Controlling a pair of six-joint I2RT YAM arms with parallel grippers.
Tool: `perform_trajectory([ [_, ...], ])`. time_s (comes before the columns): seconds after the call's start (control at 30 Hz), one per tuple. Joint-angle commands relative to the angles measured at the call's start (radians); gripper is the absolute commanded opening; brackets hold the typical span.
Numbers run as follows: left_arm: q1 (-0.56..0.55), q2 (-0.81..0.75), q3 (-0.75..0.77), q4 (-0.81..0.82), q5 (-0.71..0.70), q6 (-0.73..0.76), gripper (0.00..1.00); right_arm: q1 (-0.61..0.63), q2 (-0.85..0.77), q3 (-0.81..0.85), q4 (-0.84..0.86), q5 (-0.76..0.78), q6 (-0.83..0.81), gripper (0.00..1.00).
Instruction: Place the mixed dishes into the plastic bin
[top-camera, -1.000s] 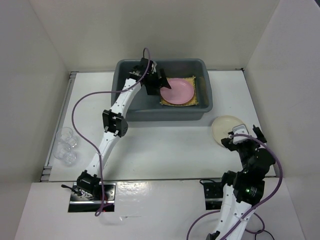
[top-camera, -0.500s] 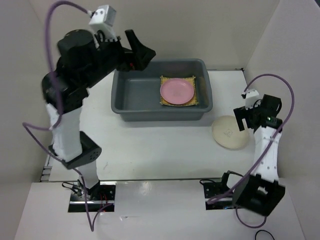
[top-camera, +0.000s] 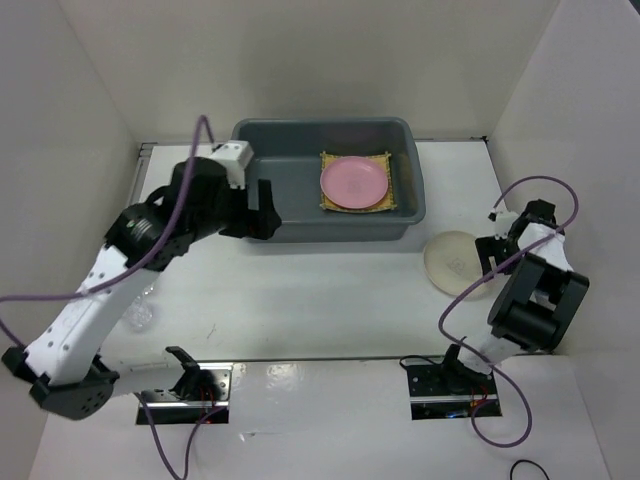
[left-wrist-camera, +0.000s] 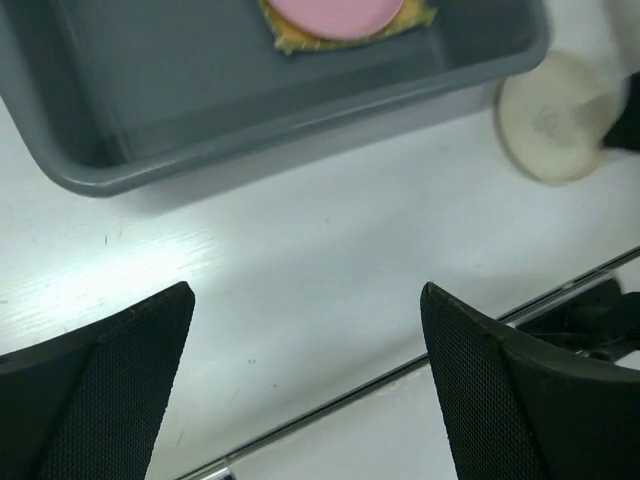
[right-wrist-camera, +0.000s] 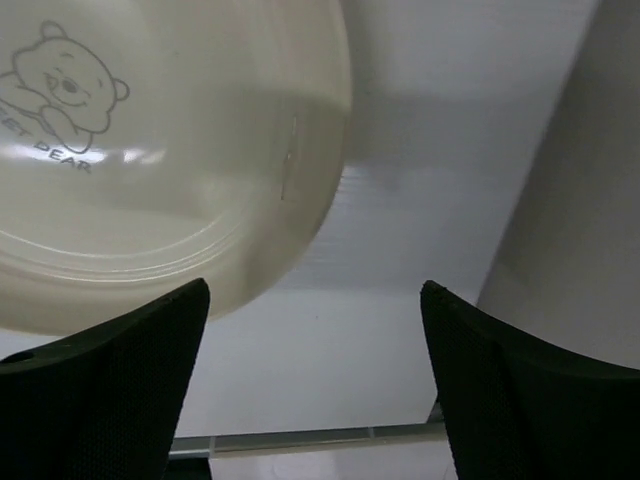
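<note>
Near left, what may be clear cups (top-camera: 140, 313) sit on the desk (top-camera: 330, 290). The right tool (right-wrist-camera: 312, 300), jaws wide, hovers at the cream plate (top-camera: 455, 265)'s edge. The left tool (left-wrist-camera: 305, 300), wide and empty, hangs before the grey bin (top-camera: 330, 228), which holds the pink plate (top-camera: 353, 180) on the yellow mat (top-camera: 384, 205).

We find the left gripper (top-camera: 262, 212) no longer inside the plastic bin (top-camera: 330, 232); it now sits outside its near-left wall. The right gripper (top-camera: 492, 250) now stands at the cream round plate's (top-camera: 452, 266) right edge.

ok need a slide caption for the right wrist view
Open right gripper poised over the rim of the cream bear-printed plate
</note>
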Motion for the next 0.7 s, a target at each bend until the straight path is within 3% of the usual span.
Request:
perform_trajectory([
  [0.0, 0.015, -0.137, -0.017, 0.120, 0.049, 0.012, 1.00, -0.005, 0.094, 0.001, 0.044, -0.027, -0.037, 0.88],
  [0.13, 0.015, -0.296, -0.260, 0.148, 0.145, -0.057, 1.00, -0.005, 0.175, 0.001, 0.044, -0.092, -0.015, 0.69],
  [0.2, 0.015, -0.388, -0.336, 0.160, 0.164, -0.106, 1.00, 0.006, 0.206, 0.001, 0.056, -0.104, -0.001, 0.50],
  [0.23, 0.015, -0.410, -0.360, 0.145, 0.164, -0.116, 1.00, 0.006, 0.217, 0.001, 0.056, -0.104, -0.001, 0.39],
  [0.27, 0.015, -0.428, -0.391, 0.134, 0.164, -0.117, 1.00, 0.006, 0.235, 0.001, 0.067, -0.104, 0.008, 0.09],
  [0.3, 0.015, -0.439, -0.391, 0.107, 0.164, -0.117, 1.00, -0.005, 0.235, 0.001, 0.067, -0.104, 0.009, 0.00],
  [0.5, 0.015, -0.449, -0.379, 0.060, 0.129, -0.097, 1.00, -0.102, 0.058, 0.143, -0.020, -0.119, 0.019, 0.00],
  [0.67, 0.015, -0.429, -0.399, 0.093, 0.129, -0.106, 1.00, -0.089, -0.050, 0.361, -0.117, -0.107, -0.001, 0.00],
])
